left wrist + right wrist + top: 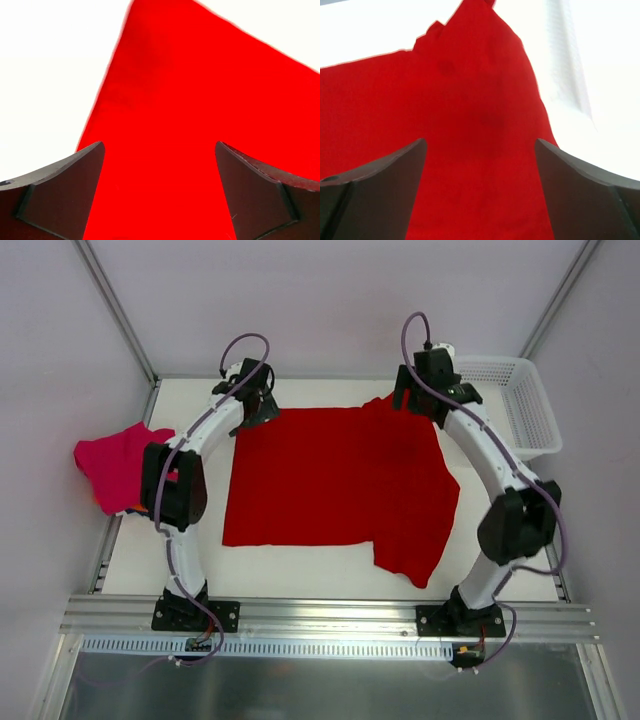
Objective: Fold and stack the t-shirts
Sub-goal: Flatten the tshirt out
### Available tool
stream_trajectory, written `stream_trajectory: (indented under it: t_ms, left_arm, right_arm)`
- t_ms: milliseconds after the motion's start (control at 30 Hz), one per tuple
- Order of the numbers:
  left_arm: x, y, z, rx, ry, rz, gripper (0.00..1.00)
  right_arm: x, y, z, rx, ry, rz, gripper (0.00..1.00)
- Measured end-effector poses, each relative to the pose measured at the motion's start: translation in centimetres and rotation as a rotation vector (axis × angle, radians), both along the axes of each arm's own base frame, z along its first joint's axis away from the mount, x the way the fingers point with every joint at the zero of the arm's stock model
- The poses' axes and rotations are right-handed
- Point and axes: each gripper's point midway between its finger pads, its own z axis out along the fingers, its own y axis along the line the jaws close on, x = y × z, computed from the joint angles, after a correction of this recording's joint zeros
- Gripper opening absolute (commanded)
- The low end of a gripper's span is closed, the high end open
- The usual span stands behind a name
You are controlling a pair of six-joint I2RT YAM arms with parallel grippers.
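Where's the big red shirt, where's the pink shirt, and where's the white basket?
red shirt [330,475]: top view, middle of the spread-out cloth.
pink shirt [110,462]: top view, middle of the crumpled heap.
white basket [527,410]: top view, its bare mesh floor.

No text, label, brand, number or sign readable in any view. The large bright red cloth t-shirt [330,480] is plain fabric with no print or visible tag. The crumpled magenta-pink cloth shirt [115,465] is plain too. The white plastic mesh basket [525,405] carries no marking that can be made out. Any lettering on the arm housings is too small to tell.
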Motion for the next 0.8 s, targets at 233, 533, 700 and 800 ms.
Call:
stream_trajectory:
  t_ms: [233,533,700,800]
  left_arm:
    - [1.9,3.4,-6.1,0.046,0.162,0.056,0.9]
    - [8.8,5.0,-3.9,0.084,0.044,0.068,0.85]
    - [10.9,5.1,-3.5,0.119,0.005,0.043,0.84]
    - [11.0,5.2,-4.7,0.138,0.03,0.027,0.84]
  right_arm:
    - [9.7,0.4,-6.8,0.04,0.141,0.058,0.9]
    - [15.1,0.2,-13.0,0.154,0.224,0.099,0.87]
    - [15.3,-1.2,-15.4,0.199,0.27,0.082,0.87]
    - [15.3,-1.3,-16.1,0.219,0.281,0.082,0.87]
